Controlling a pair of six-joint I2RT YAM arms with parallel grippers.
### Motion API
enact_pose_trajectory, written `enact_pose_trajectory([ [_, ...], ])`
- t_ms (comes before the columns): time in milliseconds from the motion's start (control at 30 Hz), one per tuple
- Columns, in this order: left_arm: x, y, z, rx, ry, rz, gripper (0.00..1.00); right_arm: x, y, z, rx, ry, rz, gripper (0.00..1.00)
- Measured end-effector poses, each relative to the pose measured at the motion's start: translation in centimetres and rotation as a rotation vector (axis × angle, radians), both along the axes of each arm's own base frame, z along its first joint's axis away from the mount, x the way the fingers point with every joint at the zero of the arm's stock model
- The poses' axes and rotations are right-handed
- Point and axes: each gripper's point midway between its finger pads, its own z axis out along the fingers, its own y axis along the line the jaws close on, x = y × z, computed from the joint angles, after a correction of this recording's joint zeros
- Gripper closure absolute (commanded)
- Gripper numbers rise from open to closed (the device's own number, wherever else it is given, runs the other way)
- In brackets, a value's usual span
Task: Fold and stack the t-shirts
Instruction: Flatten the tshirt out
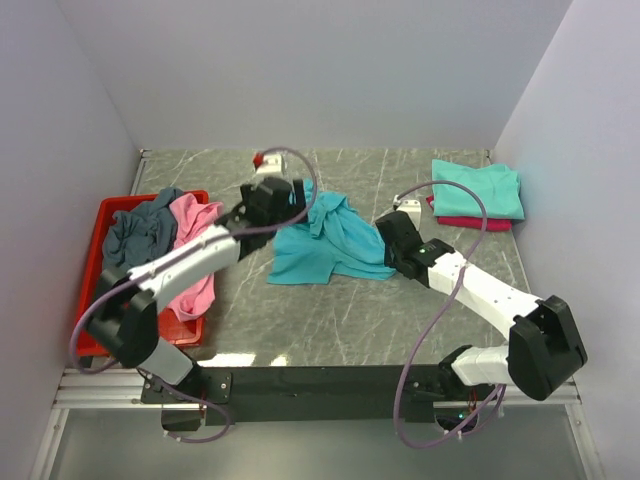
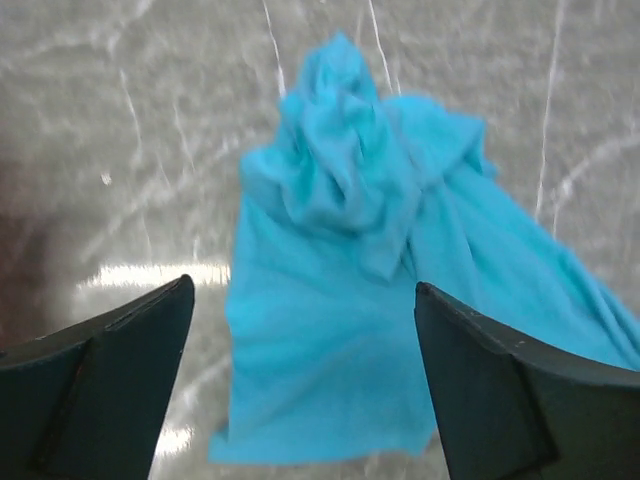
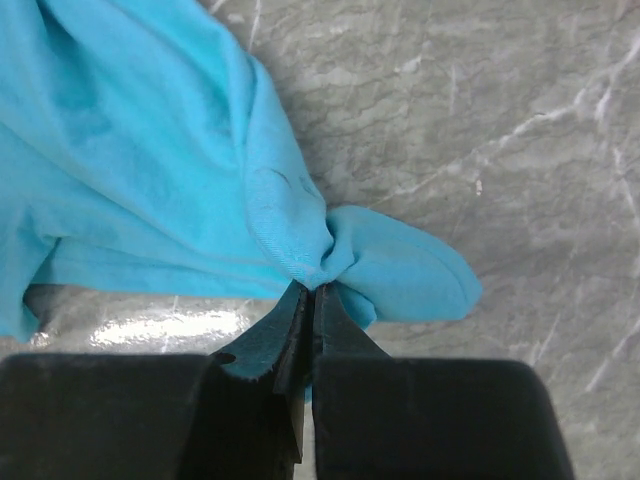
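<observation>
A bright turquoise t-shirt (image 1: 325, 240) lies crumpled at the middle of the table. My left gripper (image 1: 290, 200) hangs open above its left part. In the left wrist view the shirt (image 2: 350, 250) lies loose on the table below the wide-apart fingers (image 2: 520, 390), and nothing is held. My right gripper (image 1: 388, 232) is shut on the shirt's right edge, with a bunch of cloth (image 3: 300, 230) pinched at its fingertips (image 3: 312, 288). A pink shirt (image 1: 195, 235) and a slate-grey one (image 1: 140, 230) lie heaped at the left. A folded mint-green shirt (image 1: 480, 188) lies on a crimson one (image 1: 470, 223) at the back right.
A red plastic tray (image 1: 108, 207) at the left holds the pink and grey shirts, the pink one spilling over its right rim. A small white and red object (image 1: 265, 162) is mounted on my left gripper. Another small white piece (image 1: 408, 207) is mounted on the right gripper. Walls close three sides.
</observation>
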Motion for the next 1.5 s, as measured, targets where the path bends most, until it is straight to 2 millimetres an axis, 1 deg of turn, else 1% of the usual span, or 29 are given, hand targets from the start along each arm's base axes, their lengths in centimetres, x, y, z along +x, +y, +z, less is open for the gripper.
enact_pose_trajectory([
  [33, -1.7, -0.3, -0.5, -0.008, 0.005, -0.010, 0.05, 0.1, 0.1, -0.2, 0.002, 0.002, 0.002, 1.00],
  [67, -3.0, -0.4, -1.2, -0.014, 0.012, -0.012, 0.06, 0.2, 0.2, -0.2, 0.006, 0.002, 0.003, 1.00],
  [100, -4.5, -0.3, -2.3, -0.007, 0.032, -0.011, 0.06, 0.3, 0.3, -0.2, 0.010, -0.002, 0.004, 1.00],
  [167, -6.5, 0.0, -4.5, 0.016, 0.076, 0.001, 0.06, 0.6, 0.5, -0.1, 0.020, -0.009, 0.005, 1.00],
  [200, -7.5, 0.3, -5.9, 0.032, 0.108, 0.012, 0.07, 0.6, 0.5, -0.1, 0.023, -0.012, 0.005, 1.00],
  [300, -9.9, 2.1, -9.8, 0.078, 0.197, 0.051, 0.08, 0.9, 0.9, 0.0, 0.043, -0.019, 0.013, 1.00],
  [367, -11.1, 3.4, -11.7, 0.111, 0.241, 0.080, 0.09, 1.0, 1.1, -0.1, 0.054, -0.025, 0.017, 1.00],
  [400, -11.5, 3.8, -12.2, 0.120, 0.254, 0.091, 0.10, 0.9, 1.2, -0.3, 0.058, -0.022, 0.021, 1.00],
  [500, -11.9, 4.4, -13.1, 0.126, 0.262, 0.107, 0.13, 0.5, 1.2, -1.0, 0.061, -0.007, 0.030, 1.00],
  [667, -11.5, 3.9, -13.9, 0.105, 0.252, 0.096, 0.21, -0.3, 1.2, -1.9, 0.071, 0.015, 0.041, 1.00],
  [867, -11.1, 3.1, -15.3, 0.097, 0.272, 0.074, 0.25, -0.4, 1.5, -1.9, 0.090, 0.013, 0.052, 1.00],
  [967, -11.0, 3.2, -15.7, 0.101, 0.279, 0.077, 0.29, -0.3, 1.7, -1.8, 0.099, 0.010, 0.057, 1.00],
  [1133, -11.0, 3.7, -17.0, 0.132, 0.311, 0.082, 0.32, -0.2, 1.8, -1.8, 0.107, 0.010, 0.062, 1.00],
  [1200, -11.0, 3.7, -17.2, 0.142, 0.319, 0.081, 0.36, -0.3, 1.9, -1.8, 0.109, 0.010, 0.062, 1.00],
  [1333, -10.9, 3.4, -17.3, 0.139, 0.322, 0.073, 0.47, -0.4, 1.9, -1.9, 0.111, 0.014, 0.063, 1.00],
  [1367, -10.9, 3.4, -17.3, 0.136, 0.322, 0.072, 0.56, -0.4, 1.9, -1.9, 0.111, 0.014, 0.064, 1.00],
  [1400, -10.9, 3.3, -17.3, 0.131, 0.323, 0.072, 0.62, -0.4, 1.9, -1.9, 0.112, 0.014, 0.064, 1.00],
  [1433, -10.9, 3.2, -17.3, 0.128, 0.324, 0.069, 0.70, -0.4, 1.9, -1.9, 0.112, 0.014, 0.064, 1.00],
  [1467, -10.9, 3.1, -17.3, 0.125, 0.324, 0.068, 0.95, -0.4, 1.9, -1.9, 0.113, 0.013, 0.064, 1.00],
  [1500, -10.9, 3.1, -17.3, 0.120, 0.325, 0.071, 0.99, -0.4, 1.9, -1.9, 0.113, 0.013, 0.064, 1.00],
])
